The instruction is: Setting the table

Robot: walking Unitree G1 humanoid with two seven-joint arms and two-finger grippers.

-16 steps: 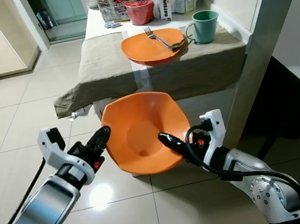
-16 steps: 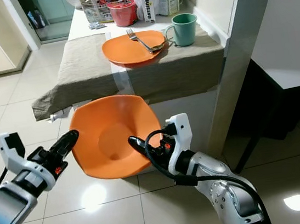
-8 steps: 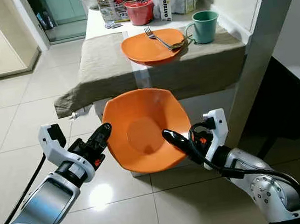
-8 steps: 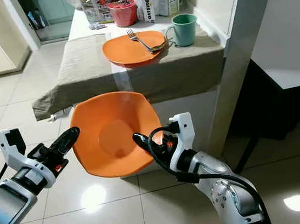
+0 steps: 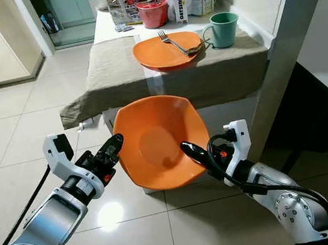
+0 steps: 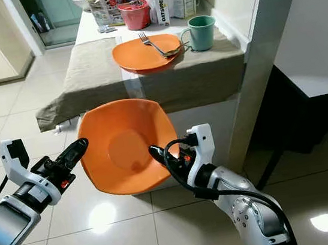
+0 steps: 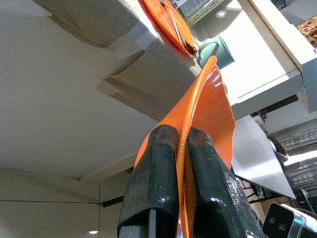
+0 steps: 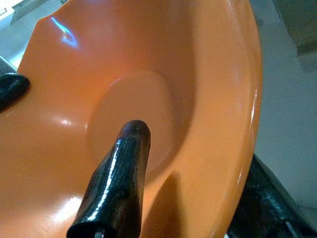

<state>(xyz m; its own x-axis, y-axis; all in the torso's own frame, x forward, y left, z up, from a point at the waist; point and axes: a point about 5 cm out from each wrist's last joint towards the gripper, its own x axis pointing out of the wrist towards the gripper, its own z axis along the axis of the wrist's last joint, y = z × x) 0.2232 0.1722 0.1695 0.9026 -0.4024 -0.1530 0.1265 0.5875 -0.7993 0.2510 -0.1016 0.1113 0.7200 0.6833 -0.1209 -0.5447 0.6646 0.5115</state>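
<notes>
A: Where is the orange bowl (image 5: 160, 141) seen?

B: It is held in the air, tilted up toward the camera, in front of the table (image 5: 120, 68) and above the tiled floor (image 5: 14, 136). Its left rim is pinched by the left gripper (image 5: 114, 146), whose two fingers (image 7: 153, 173) are clenched on either side of the edge.

A: And the right gripper (image 5: 190, 153)?

B: It is open around the right rim, one finger (image 8: 121, 173) laid inside the bowl and the other behind it.

A: What is set on the table?

B: An orange plate (image 5: 166, 49) with a fork (image 5: 173, 41) on it is seen on the grey cloth (image 5: 115, 74), a green mug (image 5: 224, 27) just beside it
</notes>
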